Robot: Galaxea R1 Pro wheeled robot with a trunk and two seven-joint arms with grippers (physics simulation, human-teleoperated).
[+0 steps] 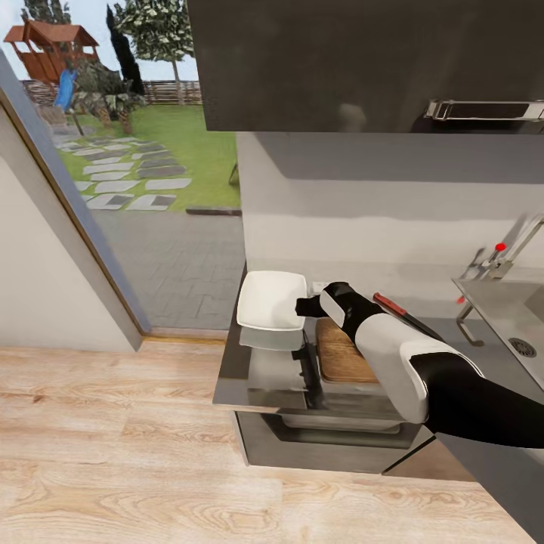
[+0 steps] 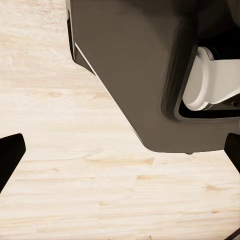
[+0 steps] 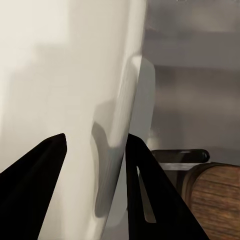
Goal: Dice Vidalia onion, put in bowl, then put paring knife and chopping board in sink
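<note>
The white bowl (image 1: 270, 298) sits at the left end of the countertop (image 1: 261, 374). My right gripper (image 1: 305, 307) reaches its near right rim. In the right wrist view the dark fingers (image 3: 37, 190) stand apart on either side of the bowl's rim (image 3: 121, 115), open. The brown chopping board (image 1: 341, 353) lies just right of the bowl, partly under my right forearm; its edge (image 3: 217, 197) shows beside the gripper. The paring knife (image 1: 400, 312) lies on the counter behind the board. The sink (image 1: 502, 306) is at the far right. The Vidalia onion is hidden. My left gripper (image 2: 120, 155) hangs open over the wood floor.
A dark wall cabinet (image 1: 363, 60) with a steel handle hangs above the counter. The chrome tap (image 1: 505, 255) with a red knob stands behind the sink. A large window (image 1: 136, 136) lies left of the counter, and light wood floor (image 1: 113, 453) runs in front.
</note>
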